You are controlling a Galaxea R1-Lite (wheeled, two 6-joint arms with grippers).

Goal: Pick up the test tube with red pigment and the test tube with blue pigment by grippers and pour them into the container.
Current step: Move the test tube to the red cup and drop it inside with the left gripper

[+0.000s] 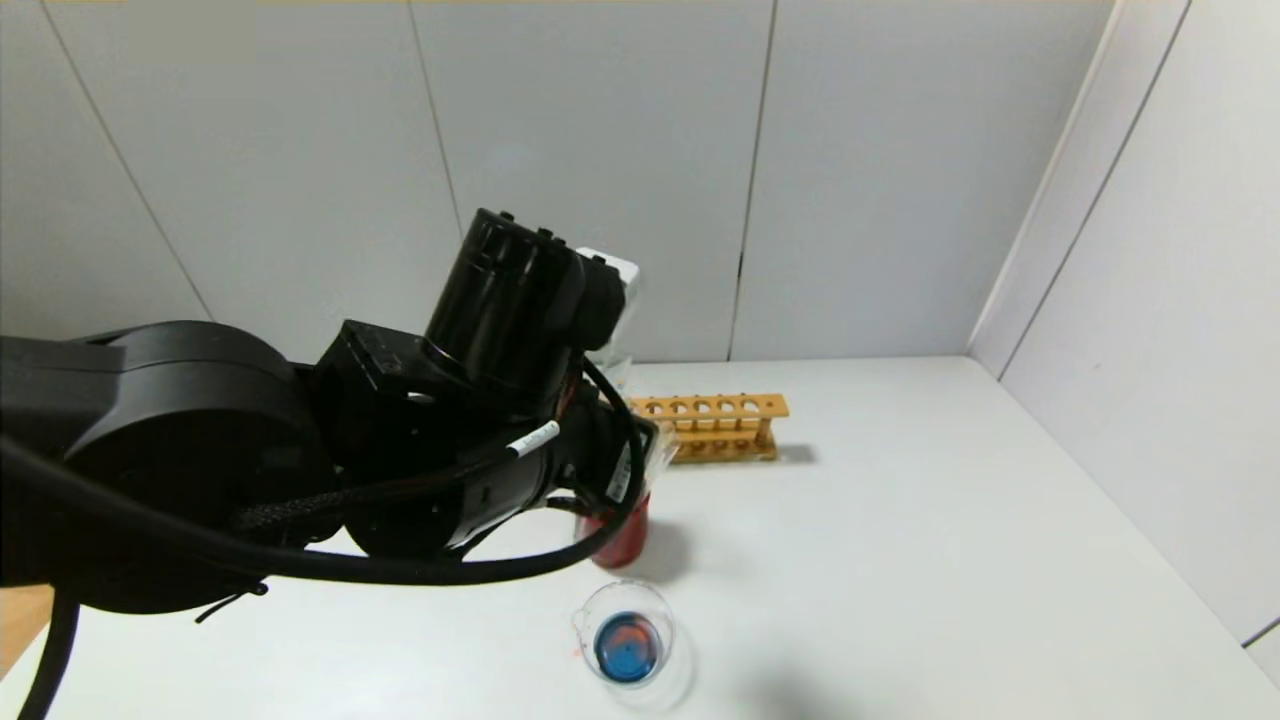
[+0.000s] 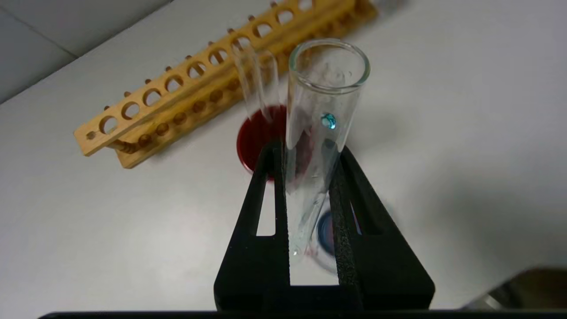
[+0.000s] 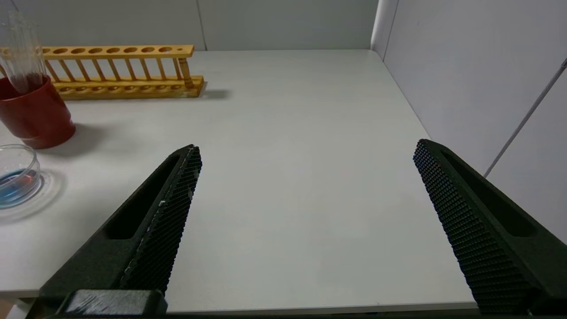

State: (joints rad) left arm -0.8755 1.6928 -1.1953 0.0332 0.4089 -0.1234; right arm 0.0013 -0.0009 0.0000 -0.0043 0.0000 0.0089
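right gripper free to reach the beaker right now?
Probably yes. The right gripper is open and empty, with only bare table between it and the beaker. The left gripper, holding a drained tube, hangs near the red cup and may crowd it.

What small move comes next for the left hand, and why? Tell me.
Probably lower the emptied test tube into the red cup beside the other spent tubes. The left hand grips it with only a teal droplet left, and the beaker already holds blue and red liquid.
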